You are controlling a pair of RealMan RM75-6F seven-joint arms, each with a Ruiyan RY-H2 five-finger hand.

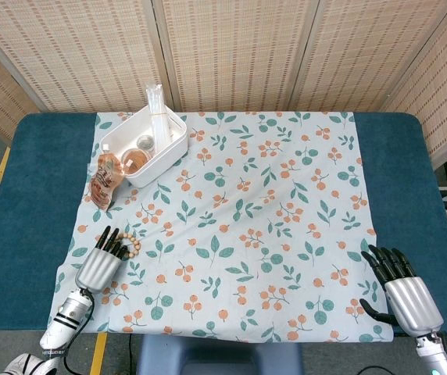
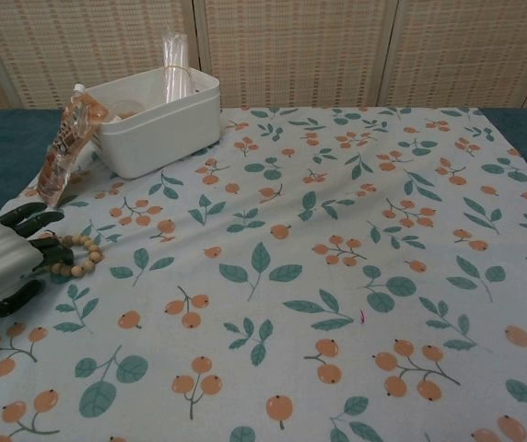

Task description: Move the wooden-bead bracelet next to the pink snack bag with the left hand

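Observation:
The wooden-bead bracelet (image 1: 132, 244) (image 2: 80, 257) lies flat on the floral cloth near its left edge. My left hand (image 1: 102, 258) (image 2: 1, 262) sits just in front of it, to the left, fingers stretched forward and apart, their dark tips touching the bracelet's near side; no grip shows. The pink snack bag (image 1: 103, 180) (image 2: 65, 147) leans against the white bin further back, well apart from the bracelet. My right hand (image 1: 399, 285) rests open and empty at the table's front right corner, seen only in the head view.
A white bin (image 1: 173, 144) (image 2: 167, 133) with small jars and a clear packet stands at the back left. The floral cloth (image 1: 270, 226) has wrinkles in its middle. Teal table surface (image 1: 28, 203) borders it on both sides.

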